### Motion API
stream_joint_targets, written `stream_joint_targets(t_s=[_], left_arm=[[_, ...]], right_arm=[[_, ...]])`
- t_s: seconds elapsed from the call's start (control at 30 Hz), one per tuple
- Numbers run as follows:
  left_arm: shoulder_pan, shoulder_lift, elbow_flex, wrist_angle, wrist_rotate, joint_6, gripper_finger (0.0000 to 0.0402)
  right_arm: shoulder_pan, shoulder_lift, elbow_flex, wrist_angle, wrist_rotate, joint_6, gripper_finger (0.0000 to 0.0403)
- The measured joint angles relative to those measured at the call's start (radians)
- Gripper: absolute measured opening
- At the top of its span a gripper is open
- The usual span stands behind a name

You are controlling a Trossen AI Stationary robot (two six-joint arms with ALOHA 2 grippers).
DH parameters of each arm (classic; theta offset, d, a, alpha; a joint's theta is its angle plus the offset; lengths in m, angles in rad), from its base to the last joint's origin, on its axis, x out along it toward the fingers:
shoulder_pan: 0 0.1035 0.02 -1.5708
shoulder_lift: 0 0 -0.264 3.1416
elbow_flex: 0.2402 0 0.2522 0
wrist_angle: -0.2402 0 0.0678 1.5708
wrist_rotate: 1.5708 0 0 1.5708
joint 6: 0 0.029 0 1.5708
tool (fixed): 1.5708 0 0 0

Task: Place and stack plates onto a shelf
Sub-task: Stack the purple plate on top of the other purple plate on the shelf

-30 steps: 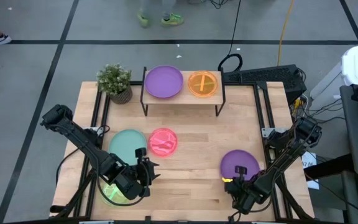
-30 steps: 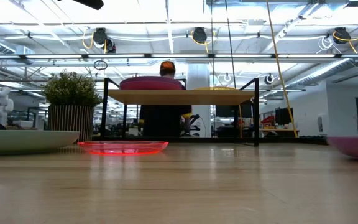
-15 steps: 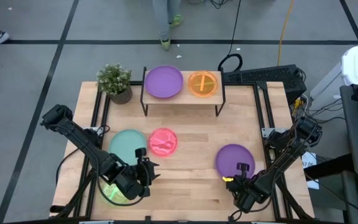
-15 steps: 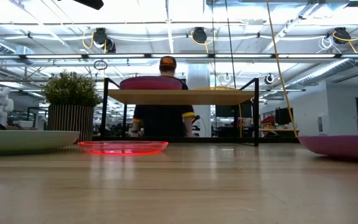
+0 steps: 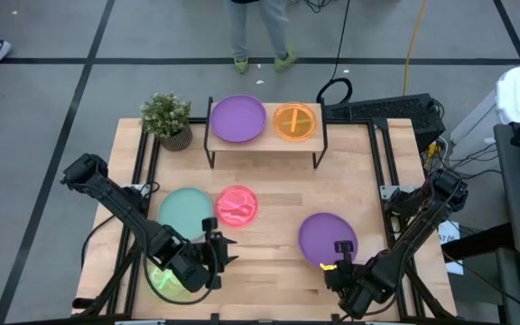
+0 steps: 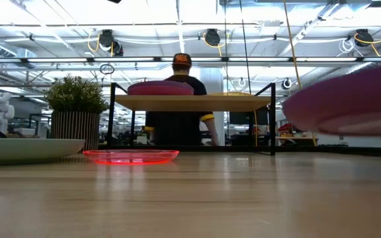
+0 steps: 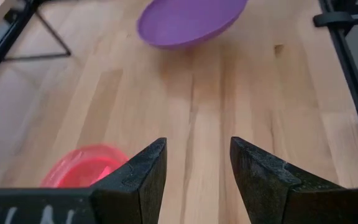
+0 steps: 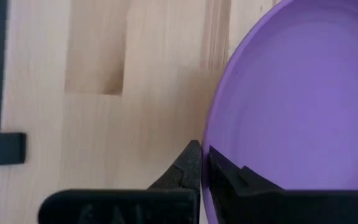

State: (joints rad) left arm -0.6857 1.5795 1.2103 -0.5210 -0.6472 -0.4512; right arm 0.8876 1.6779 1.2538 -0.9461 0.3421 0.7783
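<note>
The purple plate [image 5: 327,239], raised off the desk [image 5: 278,271] at about 5 o'clock, is pinched at its rim by the right end effector [image 5: 338,261]. This looks like the carry step; next it must travel left to the middle of the desk, beside the pink plate; on the shelf a purple plate and an orange plate [image 5: 295,121] already sit. The left end effector [image 7: 194,171] hangs spread at 7 o'clock.

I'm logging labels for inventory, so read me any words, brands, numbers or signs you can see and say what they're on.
No text can be read in any view.
Left hand: pale marks on its housing, cut off at the picture's edge, unreadable.
Purple plate, gripped by the right hand: no print.
Shelf and its plates: no labels.
</note>
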Motion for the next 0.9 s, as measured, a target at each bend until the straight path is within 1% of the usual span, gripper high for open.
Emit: stream_joint_targets(t_s=[0.13, 0.37, 0.47, 0.6, 0.73, 0.9], left_arm=[[0.010, 0.033, 0.000, 0.078, 0.003, 0.105, 0.0181], [0.025, 0.076, 0.000, 0.201, 0.056, 0.286, 0.0181], [0.030, 0.082, 0.000, 0.276, 0.079, 0.394, 0.0181], [0.031, 0.082, 0.000, 0.346, 0.106, 0.545, 0.0181], [0.036, 0.082, 0.000, 0.379, 0.107, 0.661, 0.0181], [0.065, 0.082, 0.000, 0.376, 0.111, 0.723, 0.0181]], right_arm=[[-0.025, 0.000, 0.040, -0.012, 0.014, -0.102, 0.0001], [-0.092, 0.000, 0.107, -0.002, 0.020, -0.331, 0.0000], [-0.121, 0.000, 0.143, -0.001, 0.020, -0.434, 0.0000], [-0.157, 0.000, 0.176, 0.014, 0.018, -0.530, 0.0000], [-0.192, 0.000, 0.191, 0.047, -0.028, -0.615, 0.0000], [-0.230, 0.000, 0.191, 0.088, -0.084, -0.702, 0.0000]])
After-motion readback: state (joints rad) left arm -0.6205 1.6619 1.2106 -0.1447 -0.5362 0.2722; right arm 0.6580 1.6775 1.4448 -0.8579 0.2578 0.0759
